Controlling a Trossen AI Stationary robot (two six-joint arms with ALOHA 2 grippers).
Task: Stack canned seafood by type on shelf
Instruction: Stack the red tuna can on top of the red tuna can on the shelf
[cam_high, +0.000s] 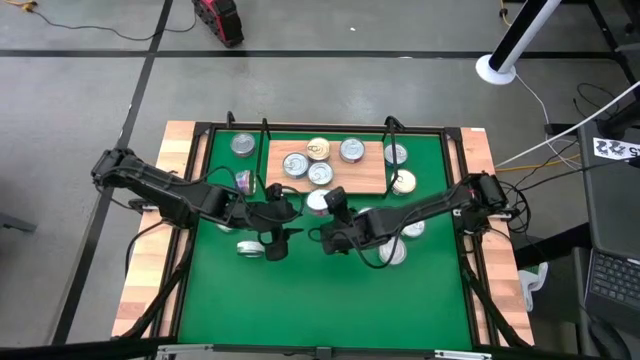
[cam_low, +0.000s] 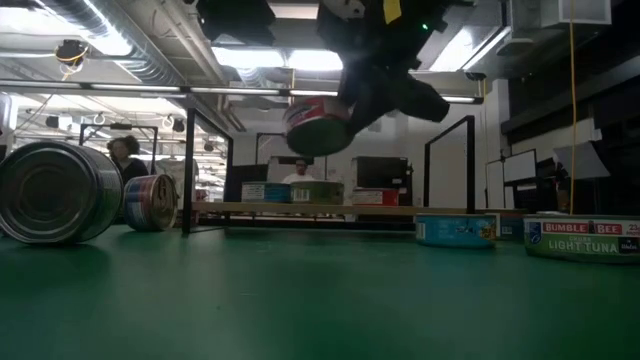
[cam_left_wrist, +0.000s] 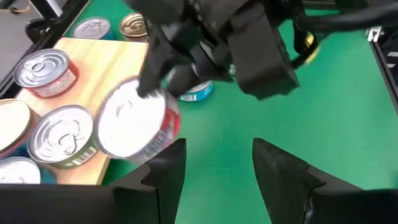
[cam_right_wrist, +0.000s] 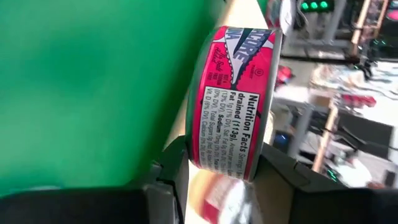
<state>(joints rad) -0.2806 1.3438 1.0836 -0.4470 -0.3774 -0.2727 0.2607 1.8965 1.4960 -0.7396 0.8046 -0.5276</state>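
Right gripper (cam_high: 322, 203): clamped on a pink-labelled tin (cam_right_wrist: 233, 102), raised off the green mat (cam_high: 330, 290) mid-table, at the near edge of the shelf (cam_high: 370, 180) toward the table's far edge. Best carried level and released over matching pink tins. Left gripper (cam_left_wrist: 214, 163): spread, empty, just beside.
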